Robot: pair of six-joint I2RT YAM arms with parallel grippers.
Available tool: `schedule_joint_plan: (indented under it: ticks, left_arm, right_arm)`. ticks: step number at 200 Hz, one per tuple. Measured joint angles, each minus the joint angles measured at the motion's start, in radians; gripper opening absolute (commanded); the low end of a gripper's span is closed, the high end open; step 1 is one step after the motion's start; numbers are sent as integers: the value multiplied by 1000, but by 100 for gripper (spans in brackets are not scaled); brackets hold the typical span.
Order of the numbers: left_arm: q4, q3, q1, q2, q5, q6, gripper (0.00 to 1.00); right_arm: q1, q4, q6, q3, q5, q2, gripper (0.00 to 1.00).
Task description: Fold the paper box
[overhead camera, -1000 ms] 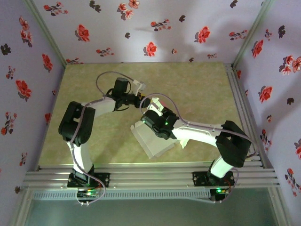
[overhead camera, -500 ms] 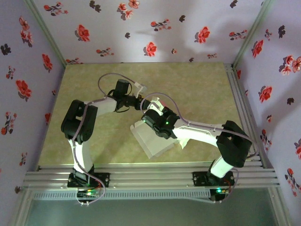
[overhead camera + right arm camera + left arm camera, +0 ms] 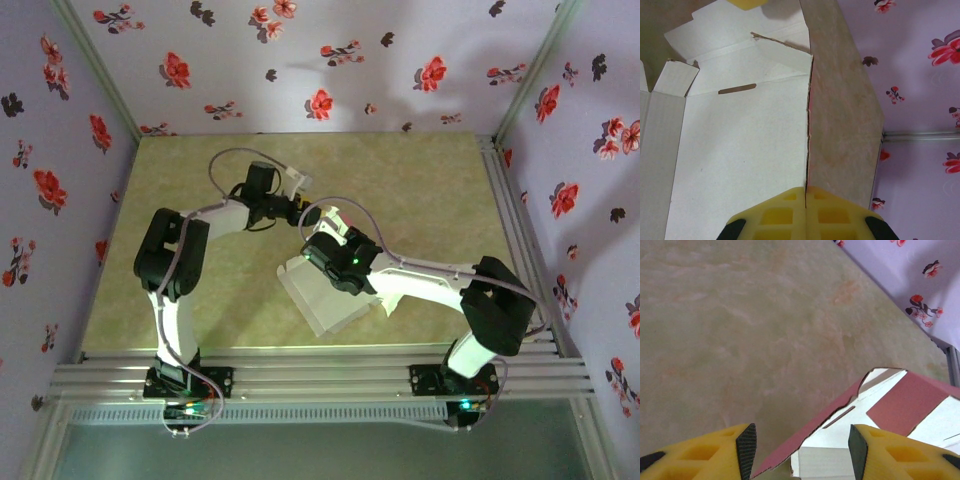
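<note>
The paper box [image 3: 325, 305] lies partly unfolded on the table, grey-white inside, salmon pink outside. My right gripper [image 3: 806, 192] is shut on the edge of a grey-white panel [image 3: 740, 140], which runs straight out from between the fingers. In the top view the right gripper [image 3: 320, 243] sits over the box's far end. My left gripper [image 3: 800, 445] is open, its black pads apart on either side of a raised pink wall edge [image 3: 810, 432] without touching it. A pink flap [image 3: 905, 400] and slotted white panel [image 3: 875, 407] lie beyond. The left gripper [image 3: 298, 212] reaches in from the left.
The green-beige table top [image 3: 420, 190] has free room behind and to the left of the box. Flowered purple walls [image 3: 300, 60] close in three sides. Aluminium rails [image 3: 320, 375] run along the near edge by both arm bases.
The left arm has shifted slightly, its wrist moving a little toward the far side. The right arm and the box have stayed in place.
</note>
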Motion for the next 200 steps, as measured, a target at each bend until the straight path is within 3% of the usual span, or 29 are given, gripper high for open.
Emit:
schedule_joint_plan:
  ticks: [46,141,200]
  left_arm:
    - [-52,66,0,54,69,10,51]
    - [-137,87,-3,70,117,65,25]
    - [-100,33,-8,43,110,68,15]
  right_arm:
    - [-9,0,0,-2,-12,-5,0]
    - [-19,0,0,-6,-22,-9,0]
    - [-35,-11,7,-5,-67,-27,0]
